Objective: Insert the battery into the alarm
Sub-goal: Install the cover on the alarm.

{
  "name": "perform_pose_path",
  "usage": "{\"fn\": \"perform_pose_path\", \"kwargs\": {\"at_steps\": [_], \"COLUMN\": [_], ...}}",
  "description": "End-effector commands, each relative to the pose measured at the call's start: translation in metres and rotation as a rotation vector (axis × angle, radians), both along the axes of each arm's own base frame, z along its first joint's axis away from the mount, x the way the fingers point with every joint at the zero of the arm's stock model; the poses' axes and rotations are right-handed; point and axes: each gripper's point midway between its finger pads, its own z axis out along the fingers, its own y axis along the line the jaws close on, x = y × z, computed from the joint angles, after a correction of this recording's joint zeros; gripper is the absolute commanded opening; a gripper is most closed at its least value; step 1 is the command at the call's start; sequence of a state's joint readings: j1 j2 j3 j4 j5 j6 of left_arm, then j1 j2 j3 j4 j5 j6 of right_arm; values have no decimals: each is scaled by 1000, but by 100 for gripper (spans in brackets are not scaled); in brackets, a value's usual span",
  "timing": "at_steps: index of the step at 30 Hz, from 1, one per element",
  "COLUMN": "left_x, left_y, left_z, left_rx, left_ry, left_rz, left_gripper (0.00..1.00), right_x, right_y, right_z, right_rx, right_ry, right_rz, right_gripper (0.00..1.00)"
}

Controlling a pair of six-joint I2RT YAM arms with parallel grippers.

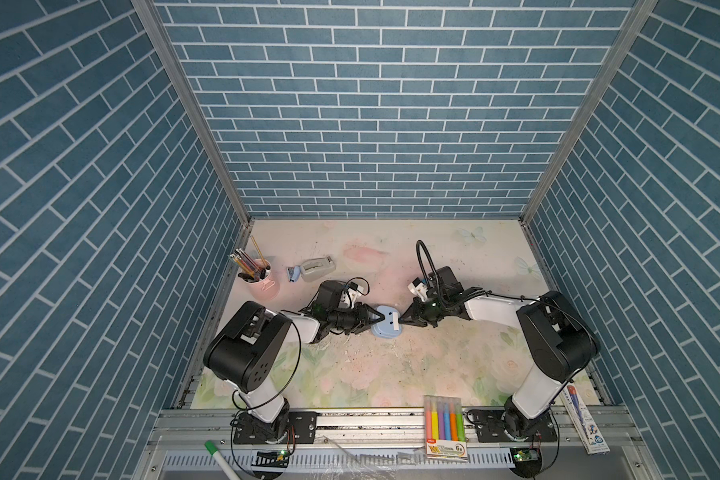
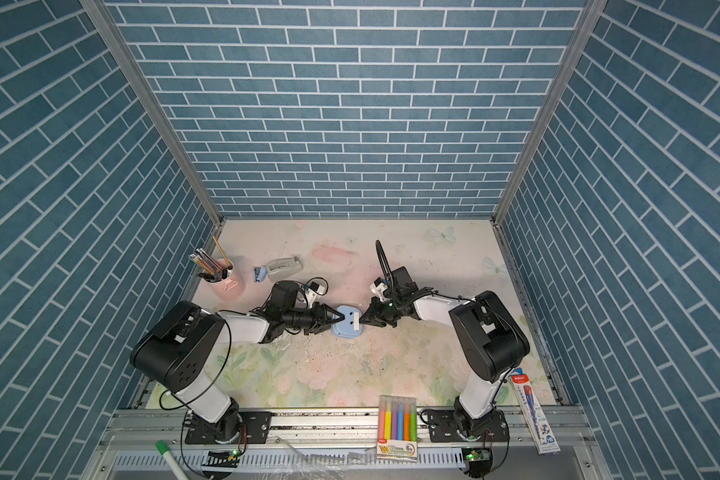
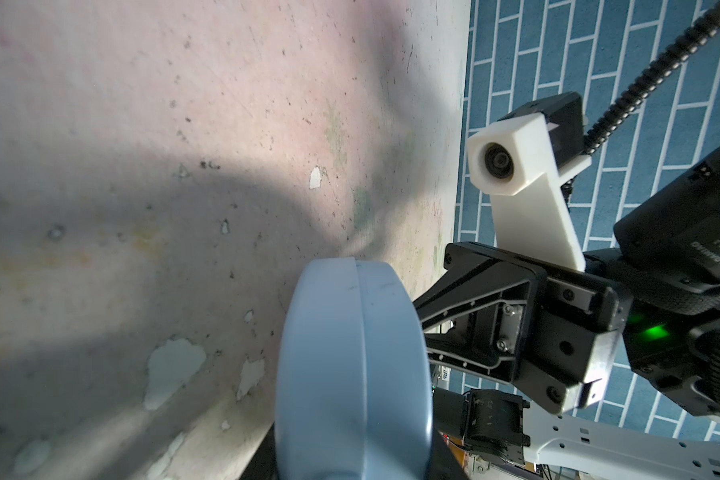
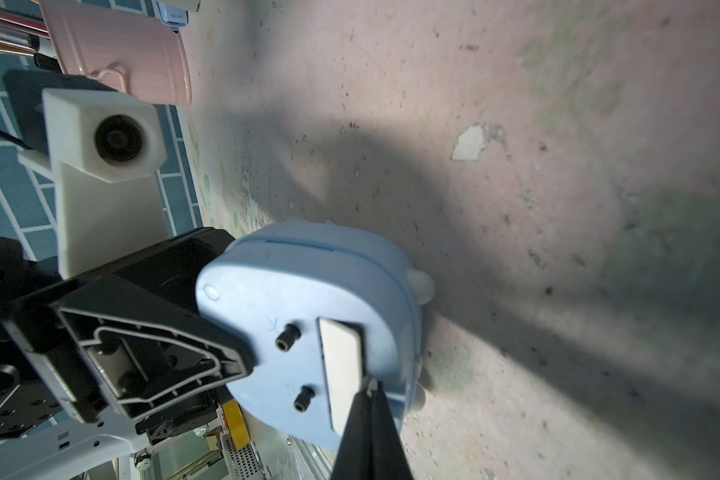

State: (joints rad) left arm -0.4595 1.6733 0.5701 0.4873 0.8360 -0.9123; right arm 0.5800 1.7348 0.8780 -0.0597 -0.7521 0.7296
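The light-blue alarm lies mid-table with its plain back up. My left gripper is shut on its left edge. In the left wrist view the alarm fills the space between the jaws. A white battery and two small black knobs show on the alarm's back. My right gripper is shut, and its tips touch the battery's edge. The battery is in its slot.
A pink pen cup, a grey tape dispenser and a small blue item stand at the back left. A highlighter pack and a pen box lie on the front rail.
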Motion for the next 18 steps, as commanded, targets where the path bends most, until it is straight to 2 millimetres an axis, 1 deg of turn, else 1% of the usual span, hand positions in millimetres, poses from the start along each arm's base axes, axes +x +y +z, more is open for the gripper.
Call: {"fn": "perform_pose_path", "kwargs": {"at_steps": [1,4,8,10,14,18], "left_x": [-11,-11,-12,-12,-11,-11], "left_y": [12,13,14,14,14,14], "left_z": [-36,-35,-36,-36,-36,-36], "left_rx": [110,114,116,117,118,119], "left_ry": [83,82,84,85,85,84], "left_rz": [22,26,30,30,29,31], "left_gripper": [0,0,0,0,0,0], "right_x": [4,4,7,8,4,1], "right_y": [10,6,0,0,7,11], "right_z": [1,-1,-1,-4,-8,-12], "right_rx": [-11,-44,-88,-99,-121,-143], "right_ry": [2,-5,-25,-16,-12,6], "right_rz": [2,-9,-32,-33,-2,12], "right_gripper": [0,4,4,3,3,6]}}
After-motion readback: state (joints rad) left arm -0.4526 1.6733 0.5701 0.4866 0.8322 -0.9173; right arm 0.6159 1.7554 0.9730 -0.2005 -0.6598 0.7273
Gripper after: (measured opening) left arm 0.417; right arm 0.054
